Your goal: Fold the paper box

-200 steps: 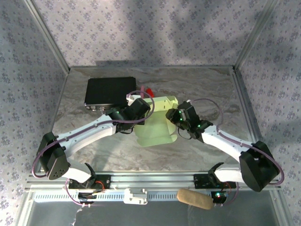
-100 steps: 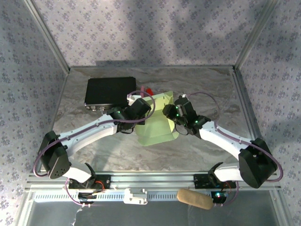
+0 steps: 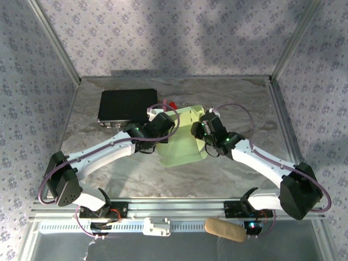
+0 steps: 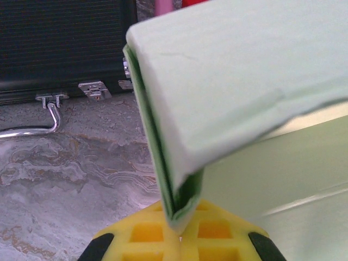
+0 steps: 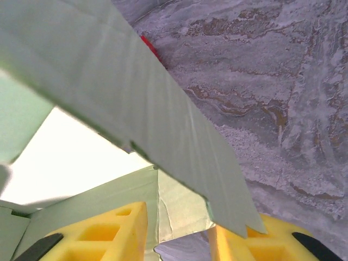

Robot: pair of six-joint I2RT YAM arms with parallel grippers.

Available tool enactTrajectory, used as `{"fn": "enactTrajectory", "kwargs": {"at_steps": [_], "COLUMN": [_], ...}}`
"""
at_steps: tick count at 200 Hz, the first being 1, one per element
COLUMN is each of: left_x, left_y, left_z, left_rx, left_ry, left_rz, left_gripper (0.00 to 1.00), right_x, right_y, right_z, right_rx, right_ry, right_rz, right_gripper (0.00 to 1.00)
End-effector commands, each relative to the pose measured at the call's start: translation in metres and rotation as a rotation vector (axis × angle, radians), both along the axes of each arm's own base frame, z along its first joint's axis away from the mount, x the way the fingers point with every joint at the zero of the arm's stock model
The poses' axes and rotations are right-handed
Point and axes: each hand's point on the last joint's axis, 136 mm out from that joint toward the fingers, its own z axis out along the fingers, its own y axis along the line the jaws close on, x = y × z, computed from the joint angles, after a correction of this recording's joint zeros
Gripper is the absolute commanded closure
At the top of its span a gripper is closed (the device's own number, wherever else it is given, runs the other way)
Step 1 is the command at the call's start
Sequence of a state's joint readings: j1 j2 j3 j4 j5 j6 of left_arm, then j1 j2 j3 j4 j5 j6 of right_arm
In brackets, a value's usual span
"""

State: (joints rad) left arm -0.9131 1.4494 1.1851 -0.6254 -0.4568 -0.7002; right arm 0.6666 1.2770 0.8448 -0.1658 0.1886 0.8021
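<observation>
**Item 1, the paper box (image 3: 182,144).** It is pale green card, part folded, and sits near the middle of the marbled table (image 3: 109,168) between my 2 wrists. Its near part reaches toward my bases. Its far part is paler and lies between my 2 grippers.

**Item 2, my left gripper (image 4: 176,225).** The jaws are closed flat on the box. In the left wrist view the yellow fingers (image 4: 228,234) pinch a doubled edge of card, 2 layers pressed together. A broad panel bends away from that edge, up and to the right. In the top view this grip sits at the box's left side.

**Item 3, my right gripper (image 5: 179,244).** The jaws stand narrowly apart at the box's right side. In the right wrist view a small creased panel of card sits in the gap between its 2 yellow fingers (image 5: 109,234). A long flap runs slantwise above them, with its notched end over the right-hand finger. Bare table shows low in the gap. I cannot tell whether either finger presses on the card.

**Item 4, surroundings.**
- A black box (image 3: 126,106) lies flat at the far left of the table, just beyond my left wrist. Its metal latches (image 4: 92,89) and wire handle (image 4: 32,128) face that wrist's camera.
- A small red object (image 3: 172,104) lies just beyond the paper box, beside the black box's right end.
- A tan oblong object (image 3: 224,229) rests on the rail near my right base.
</observation>
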Motion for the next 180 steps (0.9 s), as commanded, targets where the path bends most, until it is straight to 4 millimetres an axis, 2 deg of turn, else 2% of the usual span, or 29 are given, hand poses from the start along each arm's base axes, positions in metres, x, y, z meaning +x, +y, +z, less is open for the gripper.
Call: {"fn": "enactTrajectory", "kwargs": {"at_steps": [1, 24, 70, 130, 162, 180], "left_x": [-0.003, -0.003, -0.003, 0.0, 0.0, 0.0], "left_y": [-0.005, -0.006, -0.008, -0.012, -0.01, -0.009], "left_z": [0.002, 0.001, -0.002, -0.005, -0.006, -0.005], "left_rx": [0.018, 0.018, 0.022, 0.031, 0.041, 0.046], "left_ry": [0.009, 0.013, 0.02, 0.027, 0.026, 0.026], "left_rz": [-0.032, -0.034, -0.038, -0.044, -0.038, -0.036], "left_gripper": [1.0, 1.0, 1.0, 1.0, 1.0, 1.0], "right_x": [0.006, 0.007, 0.014, 0.019, 0.013, 0.008], "right_y": [-0.005, -0.005, 0.009, 0.019, 0.027, 0.024], "right_z": [0.019, 0.019, 0.035, 0.038, 0.04, 0.043], "right_rx": [-0.046, -0.035, 0.003, -0.049, -0.12, -0.15], "right_ry": [-0.054, -0.066, -0.111, -0.137, -0.173, -0.193], "right_rz": [-0.004, -0.007, 0.032, 0.079, 0.152, 0.173], "right_gripper": [0.65, 0.65, 0.66, 0.66, 0.64, 0.61]}}
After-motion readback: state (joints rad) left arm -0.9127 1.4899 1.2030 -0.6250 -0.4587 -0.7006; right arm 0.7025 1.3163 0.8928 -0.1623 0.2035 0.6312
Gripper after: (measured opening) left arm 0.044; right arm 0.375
